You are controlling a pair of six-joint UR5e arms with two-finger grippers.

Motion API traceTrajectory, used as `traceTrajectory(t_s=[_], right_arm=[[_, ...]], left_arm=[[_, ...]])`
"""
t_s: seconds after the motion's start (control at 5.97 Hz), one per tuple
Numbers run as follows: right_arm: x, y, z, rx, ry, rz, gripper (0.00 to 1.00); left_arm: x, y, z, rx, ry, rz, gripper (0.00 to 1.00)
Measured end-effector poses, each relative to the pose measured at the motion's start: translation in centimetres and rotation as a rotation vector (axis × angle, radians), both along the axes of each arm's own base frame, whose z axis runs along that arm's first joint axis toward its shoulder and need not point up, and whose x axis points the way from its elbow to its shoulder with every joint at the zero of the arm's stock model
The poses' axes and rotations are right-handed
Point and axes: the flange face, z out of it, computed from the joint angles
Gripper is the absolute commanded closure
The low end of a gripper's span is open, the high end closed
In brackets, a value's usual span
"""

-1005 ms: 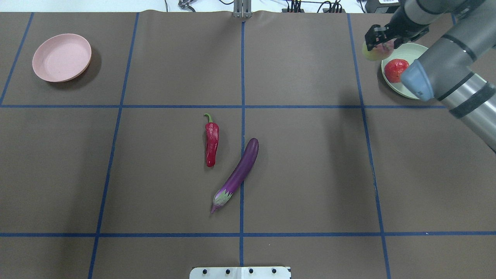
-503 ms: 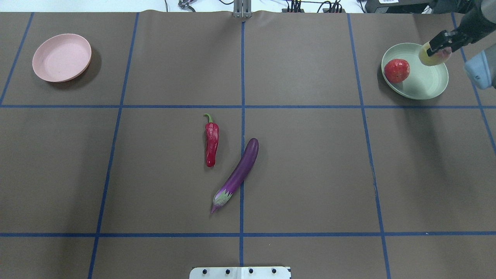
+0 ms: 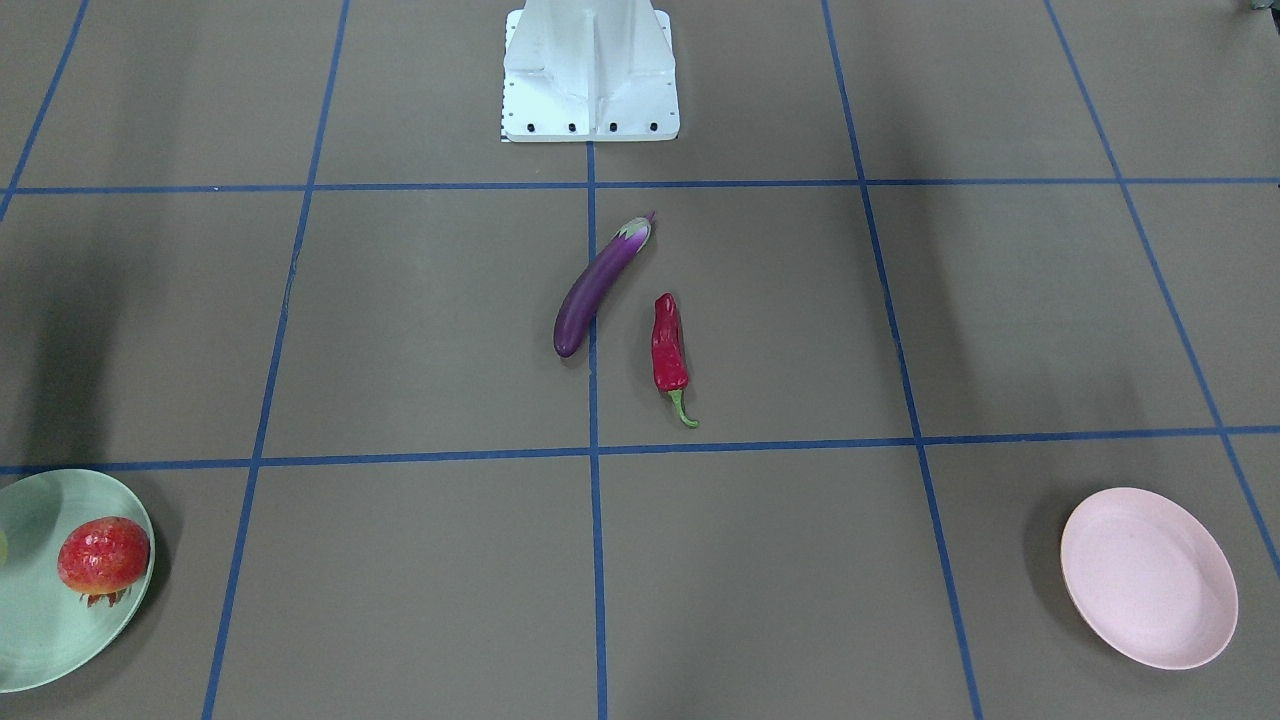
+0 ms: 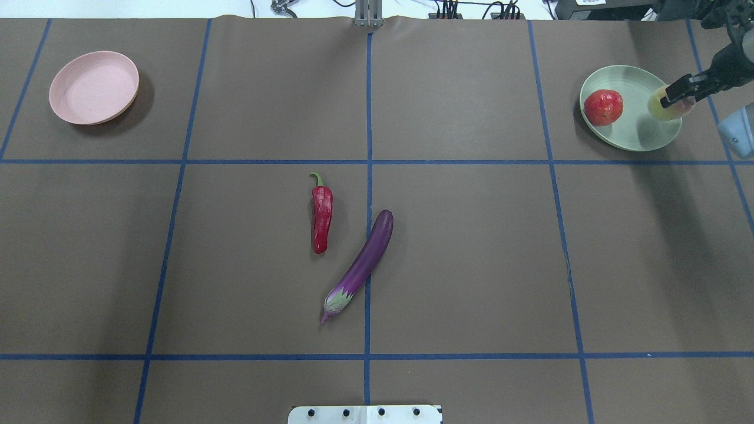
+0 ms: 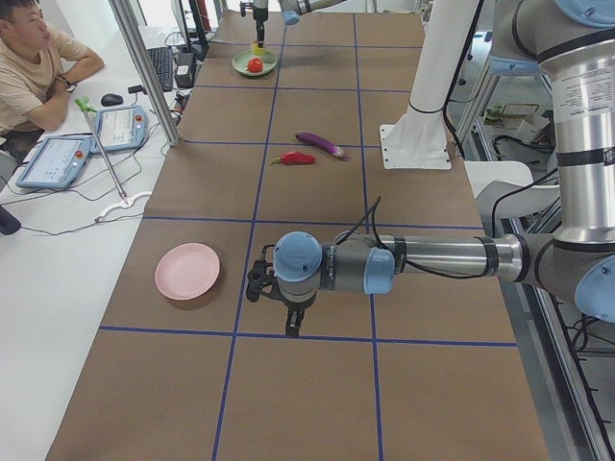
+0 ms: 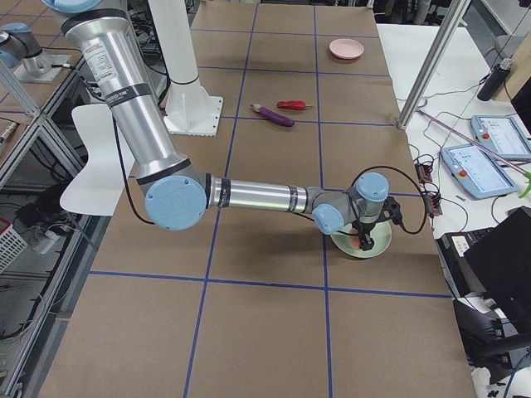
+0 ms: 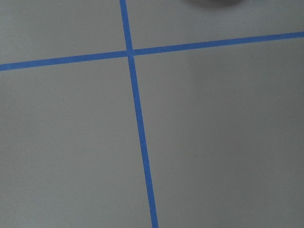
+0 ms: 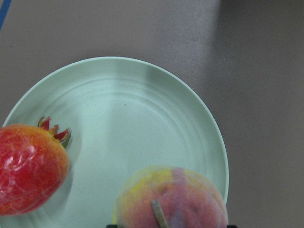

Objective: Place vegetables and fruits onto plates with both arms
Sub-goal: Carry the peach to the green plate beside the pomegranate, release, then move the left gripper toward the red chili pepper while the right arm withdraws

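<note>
Nearest to us, the white base block (image 4: 365,414) sits at the near edge of the table (image 4: 471,265). Beyond it, mid-table, we see the eggplant (image 4: 360,265) lying slantwise across a blue tape line (image 4: 369,118), its cap toward the near side. The chili pepper (image 4: 321,215) lies just left of it and a little farther back, not touching it, with its green stem pointing far.

On the left side, the left gripper (image 5: 288,322) hangs above bare table, nearer than the pink plate (image 4: 94,87). We only see it from the side, so we cannot tell how its jaws stand. The pink plate rests at the far left with nothing on it.

At the far right stands the green plate (image 4: 633,132). The pomegranate (image 4: 603,107) lies on its left part. The right gripper (image 4: 677,99) is clamped on the peach (image 4: 662,106), holding it over the plate's right rim, apart from the pomegranate. We cannot tell whether the peach touches the plate.
</note>
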Motion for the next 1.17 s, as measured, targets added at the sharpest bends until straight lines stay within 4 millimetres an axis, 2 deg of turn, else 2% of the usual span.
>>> traceTrajectory(t_s=[0.34, 0.5, 0.67, 0.84, 1.01, 1.17], right_arm=[[-0.7, -0.1, -1.0, 0.011, -0.007, -0.001, 0.00], [-0.9, -0.4, -3.2, 0.020, -0.024, 0.020, 0.00], [-1.0, -0.4, -5.2, 0.026, -0.042, 0.042, 0.00], [-1.0, -0.1, -6.0, 0.029, -0.052, 0.050, 0.00], [-0.8, 0.2, -6.1, 0.030, -0.055, 0.053, 0.00], [-0.6, 0.8, -5.9, 0.031, -0.056, 0.054, 0.00]], left_arm=[[0.1, 0.0, 0.0, 0.001, 0.000, 0.004, 0.00], [0.3, -0.4, -0.7, 0.017, 0.001, 0.008, 0.00], [0.7, -1.8, -2.2, 0.063, 0.003, 0.014, 0.00], [1.1, -4.1, -4.5, 0.142, 0.004, 0.020, 0.00], [2.1, -6.4, -6.8, 0.243, 0.009, 0.040, 0.00], [4.5, -8.0, -9.0, 0.350, 0.028, 0.088, 0.00]])
